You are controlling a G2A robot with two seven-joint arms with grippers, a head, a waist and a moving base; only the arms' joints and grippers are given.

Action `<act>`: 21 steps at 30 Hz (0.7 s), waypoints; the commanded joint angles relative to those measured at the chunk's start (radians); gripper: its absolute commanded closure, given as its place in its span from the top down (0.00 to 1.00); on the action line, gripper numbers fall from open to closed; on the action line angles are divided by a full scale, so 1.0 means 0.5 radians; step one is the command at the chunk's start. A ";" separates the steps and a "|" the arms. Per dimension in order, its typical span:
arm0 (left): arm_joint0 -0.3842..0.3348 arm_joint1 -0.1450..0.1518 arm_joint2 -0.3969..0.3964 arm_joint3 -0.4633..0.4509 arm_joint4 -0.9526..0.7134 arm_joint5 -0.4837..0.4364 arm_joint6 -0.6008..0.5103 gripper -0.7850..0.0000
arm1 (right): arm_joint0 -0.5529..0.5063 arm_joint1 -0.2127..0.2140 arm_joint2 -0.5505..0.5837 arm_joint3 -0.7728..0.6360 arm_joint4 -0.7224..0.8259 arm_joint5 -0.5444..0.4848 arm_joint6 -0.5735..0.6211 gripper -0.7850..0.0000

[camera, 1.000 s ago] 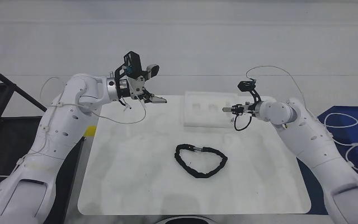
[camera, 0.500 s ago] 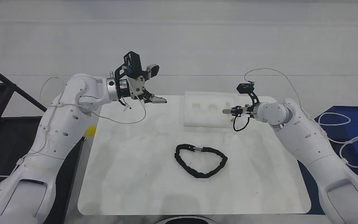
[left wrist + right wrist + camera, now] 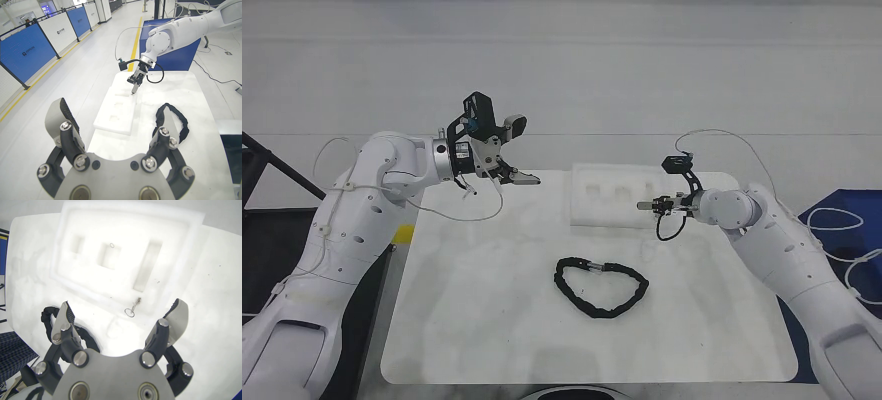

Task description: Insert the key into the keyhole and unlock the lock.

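The right gripper [image 3: 122, 305] hangs wide open, empty, just above the key [image 3: 134, 307], seemingly stuck in the tray [image 3: 62, 275] rim, poised to pinch it; the lock [image 3: 602, 288] lies near the tray; the left gripper [image 3: 113, 105] is open, empty.

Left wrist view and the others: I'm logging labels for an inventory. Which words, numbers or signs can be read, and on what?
Blue panel: a white logo with a brand word, not copied here.
White panel: the same mark, dark.
Foam tray, chain lock, key: no print.
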 commanded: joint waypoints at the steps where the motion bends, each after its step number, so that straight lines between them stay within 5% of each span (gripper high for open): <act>1: 0.000 0.000 0.000 0.000 0.000 0.000 0.000 1.00 | 0.004 -0.007 -0.010 0.012 -0.008 -0.044 0.037 1.00; 12: 0.000 0.000 0.000 0.000 0.000 0.000 0.000 1.00 | 0.081 -0.088 -0.081 0.182 -0.053 -0.134 0.085 1.00; 21: 0.000 0.000 0.000 0.000 0.000 0.000 0.000 1.00 | 0.134 -0.150 -0.101 0.295 -0.057 -0.117 0.036 0.73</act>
